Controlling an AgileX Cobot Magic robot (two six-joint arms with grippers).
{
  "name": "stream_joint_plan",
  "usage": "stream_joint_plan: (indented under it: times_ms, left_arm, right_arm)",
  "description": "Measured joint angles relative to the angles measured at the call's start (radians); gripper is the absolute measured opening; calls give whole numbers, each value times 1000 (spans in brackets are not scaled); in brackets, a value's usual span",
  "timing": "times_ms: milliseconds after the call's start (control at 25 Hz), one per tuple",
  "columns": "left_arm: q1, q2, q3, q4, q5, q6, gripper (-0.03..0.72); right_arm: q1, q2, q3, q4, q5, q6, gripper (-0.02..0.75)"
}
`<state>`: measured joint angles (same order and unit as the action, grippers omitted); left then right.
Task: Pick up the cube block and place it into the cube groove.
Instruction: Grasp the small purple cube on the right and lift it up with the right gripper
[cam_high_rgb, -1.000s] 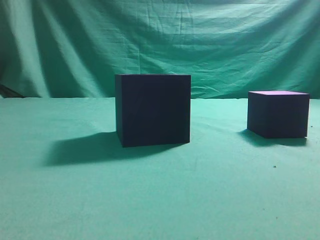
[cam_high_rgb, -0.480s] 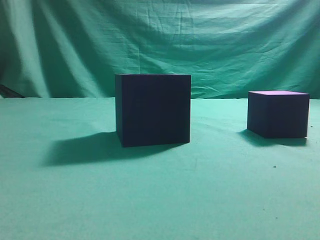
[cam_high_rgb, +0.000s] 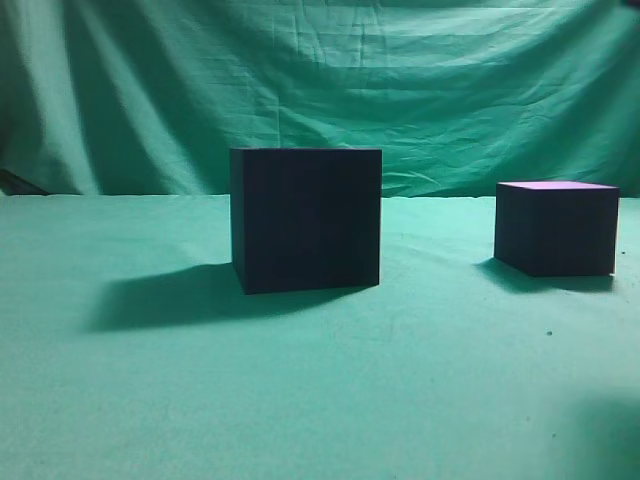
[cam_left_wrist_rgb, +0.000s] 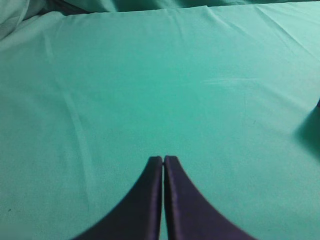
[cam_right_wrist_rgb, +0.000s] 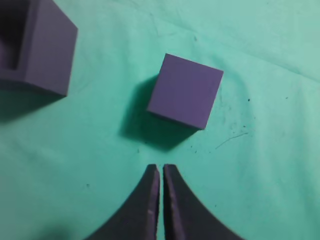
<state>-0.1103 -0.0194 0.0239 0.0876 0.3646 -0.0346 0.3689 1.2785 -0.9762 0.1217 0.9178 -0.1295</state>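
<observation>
Right gripper (cam_right_wrist_rgb: 160, 167), fingers pressed together, hangs above the small purple cube block (cam_right_wrist_rgb: 185, 91); it should spread them, square up with the block's skewed sides, then descend.

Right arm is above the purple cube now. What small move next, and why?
Probably open the right gripper first. Its jaws are shut together, above the cloth and short of the cube block, which sits untouched and apart from the cube groove. Shut jaws cannot straddle the block.
</observation>
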Motion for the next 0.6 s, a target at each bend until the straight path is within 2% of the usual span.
stream_joint_plan:
  times_ms: [200, 360, 520, 600]
  left_arm:
    - [0, 0, 0, 0, 0, 0, 0]
    - [0, 0, 0, 0, 0, 0, 0]
    - [0, 0, 0, 0, 0, 0, 0]
    - [0, 0, 0, 0, 0, 0, 0]
  right_arm:
    - [26, 197, -134, -51, 39, 50, 0]
    - [26, 316, -195, -60, 45, 64, 206]
    - [26, 382, -209, -66, 32, 168, 526]
    - [26, 409, -209, -80, 20, 217, 634]
